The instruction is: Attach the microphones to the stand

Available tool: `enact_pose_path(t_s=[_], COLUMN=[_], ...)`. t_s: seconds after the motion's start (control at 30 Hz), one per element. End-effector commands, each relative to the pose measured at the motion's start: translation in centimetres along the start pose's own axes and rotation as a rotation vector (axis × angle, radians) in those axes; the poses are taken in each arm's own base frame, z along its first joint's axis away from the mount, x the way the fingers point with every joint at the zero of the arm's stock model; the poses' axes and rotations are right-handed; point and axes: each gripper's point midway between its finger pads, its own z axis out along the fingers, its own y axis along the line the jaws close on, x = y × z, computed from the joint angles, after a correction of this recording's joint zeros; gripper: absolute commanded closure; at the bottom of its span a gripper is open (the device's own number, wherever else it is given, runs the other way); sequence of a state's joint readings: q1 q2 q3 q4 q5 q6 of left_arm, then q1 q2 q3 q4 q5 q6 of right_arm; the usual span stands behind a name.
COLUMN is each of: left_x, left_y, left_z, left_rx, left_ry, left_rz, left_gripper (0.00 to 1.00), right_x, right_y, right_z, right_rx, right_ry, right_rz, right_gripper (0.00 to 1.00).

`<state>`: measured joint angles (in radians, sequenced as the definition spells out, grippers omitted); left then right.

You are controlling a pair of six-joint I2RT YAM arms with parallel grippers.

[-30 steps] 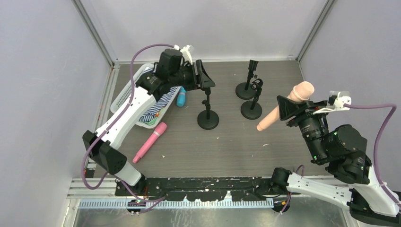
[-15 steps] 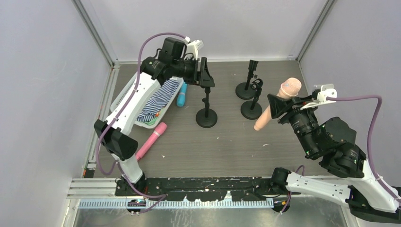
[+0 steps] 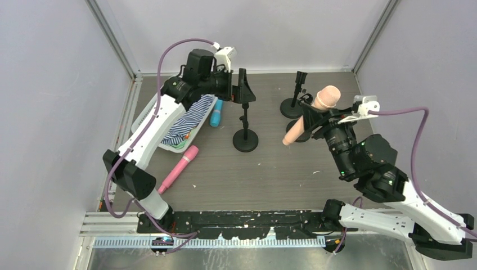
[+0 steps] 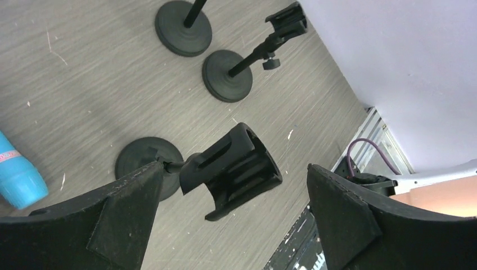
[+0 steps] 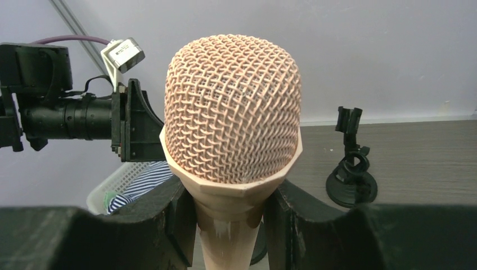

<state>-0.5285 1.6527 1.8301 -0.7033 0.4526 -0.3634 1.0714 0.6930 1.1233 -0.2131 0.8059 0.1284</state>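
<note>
Nearest the bases, the slim pink microphone lies loose on the grey wood-grain table. The right gripper is clamped on the handle of the peach-beige mesh-headed microphone, held aloft and tilted. Further out, the left gripper has its jaws wide apart, either side of the black round-based stand's clip. The bright blue microphone lies by the white basket. This looks like the carry to the stand, and next the handle needs lining up with that clip.
</note>
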Motion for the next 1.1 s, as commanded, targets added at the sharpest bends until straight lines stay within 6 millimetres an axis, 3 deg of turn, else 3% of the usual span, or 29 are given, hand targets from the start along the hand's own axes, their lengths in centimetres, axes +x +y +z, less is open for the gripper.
enact_pose_path(t_s=[0.0, 0.2, 0.23, 0.4, 0.53, 0.8, 1.07], left_x=[-4.7, -5.1, -4.1, -2.5, -1.3, -0.1, 0.3], left_y=[-3.0, -2.5, -1.6, 0.4, -0.6, 0.3, -0.2], left_z=[-3.5, -6.6, -6.3, -7.3, -7.3, -5.8, -1.6], left_rx=[0.068, 0.036, 0.019, -0.079, -0.120, -0.223, -0.292], left_ry=[-0.244, -0.512, -0.529, -0.653, -0.734, -0.937, -0.976], left_rz=[0.100, 0.121, 0.104, 0.054, 0.140, 0.129, 0.191], left_gripper=[0.00, 0.00, 0.00, 0.00, 0.01, 0.10, 0.12], right_x=[-2.1, -1.5, -1.4, -1.2, -2.5, -2.8, -3.2], right_y=[1.6, 2.5, 2.6, 3.0, 3.1, 0.8, -2.1], right_z=[1.3, 2.3, 2.5, 3.2, 3.7, 5.1, 6.4], right_rx=[-0.015, -0.018, -0.016, -0.011, 0.004, 0.152, 0.194], right_ry=[-0.135, -0.202, -0.214, -0.275, -0.339, -0.347, -0.315], right_rz=[0.138, 0.232, 0.244, 0.271, 0.283, 0.259, 0.221], right_gripper=[0.99, 0.99, 0.99, 0.99, 0.98, 0.99, 0.99])
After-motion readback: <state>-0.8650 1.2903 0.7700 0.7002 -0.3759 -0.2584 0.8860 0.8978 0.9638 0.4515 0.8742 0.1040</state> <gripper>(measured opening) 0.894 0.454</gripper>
